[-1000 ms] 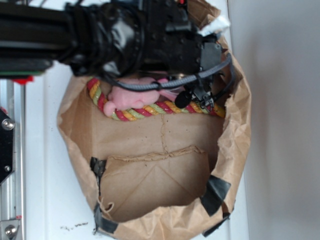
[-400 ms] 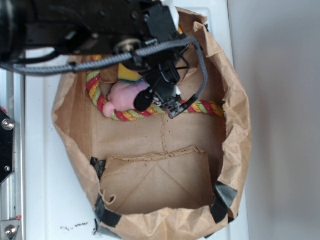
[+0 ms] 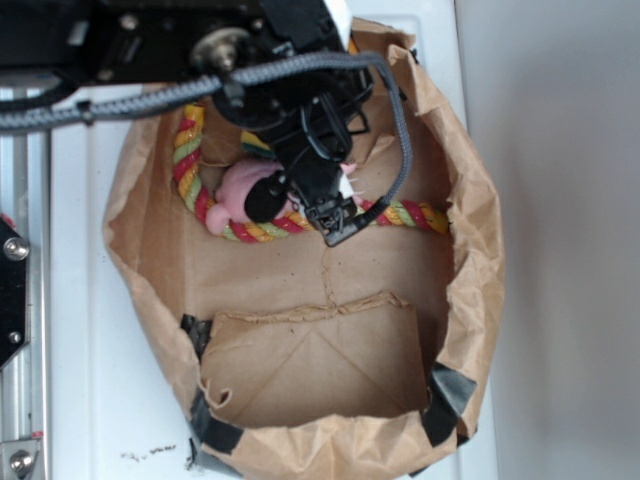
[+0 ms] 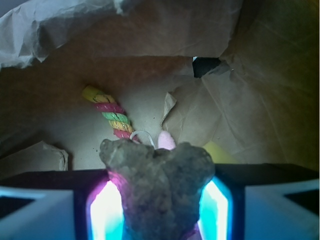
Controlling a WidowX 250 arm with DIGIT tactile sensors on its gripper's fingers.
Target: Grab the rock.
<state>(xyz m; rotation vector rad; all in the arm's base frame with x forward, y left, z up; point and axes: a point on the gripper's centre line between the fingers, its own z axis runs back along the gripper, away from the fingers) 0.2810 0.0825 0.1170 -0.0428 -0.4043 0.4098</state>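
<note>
Rock sits clamped upright between my jaws, a pad pressing each flank, inside the bag just above the rope, so lifting straight up is what remains.

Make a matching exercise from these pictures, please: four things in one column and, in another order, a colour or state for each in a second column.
Things:
1. rock
2. rope
3. plush toy
4. paper bag

Colour or state:
A. brown and crumpled, patched with black tape
B. pink, lying inside the curve of the rope
C. twisted strands of red, yellow and green
D. grey-brown and rough, held between the fingers of the gripper

Pairs: 1-D, 2-C, 3-B, 4-A
</note>
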